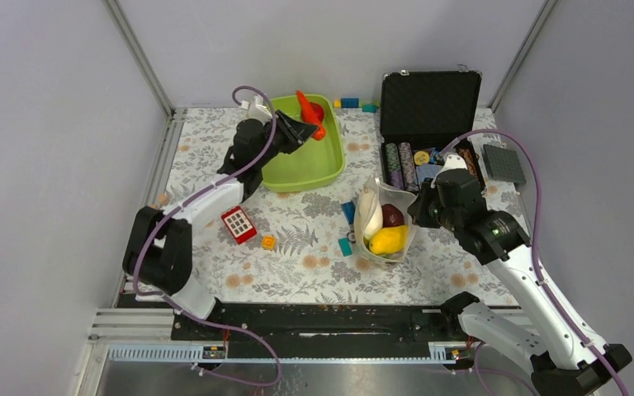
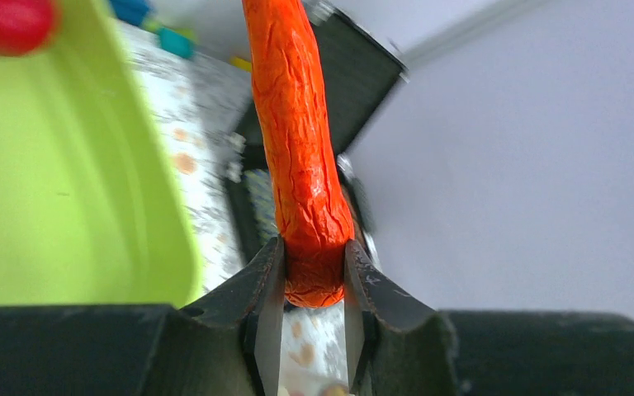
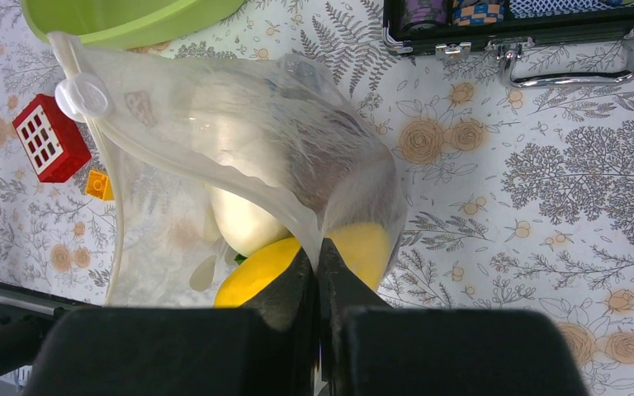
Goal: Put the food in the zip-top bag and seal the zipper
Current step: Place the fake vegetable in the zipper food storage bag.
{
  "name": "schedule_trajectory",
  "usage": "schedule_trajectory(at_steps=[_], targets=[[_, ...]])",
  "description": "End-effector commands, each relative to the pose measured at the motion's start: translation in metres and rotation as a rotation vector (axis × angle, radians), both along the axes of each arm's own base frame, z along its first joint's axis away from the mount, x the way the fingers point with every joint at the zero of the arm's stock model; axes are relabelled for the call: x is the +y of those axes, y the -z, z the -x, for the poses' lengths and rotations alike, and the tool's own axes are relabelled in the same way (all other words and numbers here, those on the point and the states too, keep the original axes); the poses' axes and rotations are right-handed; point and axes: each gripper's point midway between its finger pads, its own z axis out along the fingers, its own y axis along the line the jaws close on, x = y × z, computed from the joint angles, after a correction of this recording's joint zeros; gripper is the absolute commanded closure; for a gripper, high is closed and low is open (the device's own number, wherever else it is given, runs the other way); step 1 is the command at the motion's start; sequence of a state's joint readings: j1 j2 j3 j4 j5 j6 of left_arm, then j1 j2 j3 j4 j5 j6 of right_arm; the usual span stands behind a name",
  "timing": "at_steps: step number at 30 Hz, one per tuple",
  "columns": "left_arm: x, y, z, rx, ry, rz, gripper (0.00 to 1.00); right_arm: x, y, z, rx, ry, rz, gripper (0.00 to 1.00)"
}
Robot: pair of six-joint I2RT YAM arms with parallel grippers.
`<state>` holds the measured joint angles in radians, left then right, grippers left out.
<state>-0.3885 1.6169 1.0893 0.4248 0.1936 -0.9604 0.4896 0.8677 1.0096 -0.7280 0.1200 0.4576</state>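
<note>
My left gripper (image 1: 301, 125) is shut on the thick end of an orange-red toy chili (image 2: 301, 148) and holds it above the lime-green tray (image 1: 301, 169); the chili also shows in the top view (image 1: 308, 108). A red food piece (image 2: 8, 23) lies in the tray. My right gripper (image 1: 417, 210) is shut on the rim of the clear zip-top bag (image 3: 239, 157), holding its mouth open. Inside the bag are a white piece (image 1: 371, 213), a dark maroon piece (image 1: 392, 216) and a yellow piece (image 1: 389, 240). The zipper strip (image 3: 144, 148) with its white slider runs along the bag's mouth.
An open black case (image 1: 429, 111) with poker chips stands at the back right. A red block (image 1: 238, 223), a small orange block (image 1: 268, 242) and teal blocks (image 1: 344, 246) lie left of the bag. A dark grey plate (image 1: 503, 163) lies far right.
</note>
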Motion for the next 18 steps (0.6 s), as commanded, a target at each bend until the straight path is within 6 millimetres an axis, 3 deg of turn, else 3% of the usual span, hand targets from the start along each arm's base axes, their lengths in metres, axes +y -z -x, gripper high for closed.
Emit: schedule_trajectory(at_steps=[1,5,10,13,18], targets=[[-0.048,-0.049,0.073,-0.264,0.333,-0.047,1.00,0.001,-0.007,-0.005,-0.035,0.009,-0.021,1.00],[-0.077,-0.066,0.134,-0.368,0.505,-0.084,1.00,0.001,-0.006,-0.005,-0.035,0.014,-0.021,1.00],[-0.100,-0.075,0.202,-0.434,0.591,-0.119,1.00,0.001,-0.006,-0.005,-0.033,0.016,-0.024,1.00],[-0.105,-0.074,0.231,-0.471,0.567,-0.148,1.00,0.001,-0.006,-0.006,-0.031,0.016,-0.025,1.00],[-0.113,-0.064,0.256,-0.479,0.527,-0.164,1.00,0.001,-0.007,-0.006,-0.033,0.019,-0.027,1.00]])
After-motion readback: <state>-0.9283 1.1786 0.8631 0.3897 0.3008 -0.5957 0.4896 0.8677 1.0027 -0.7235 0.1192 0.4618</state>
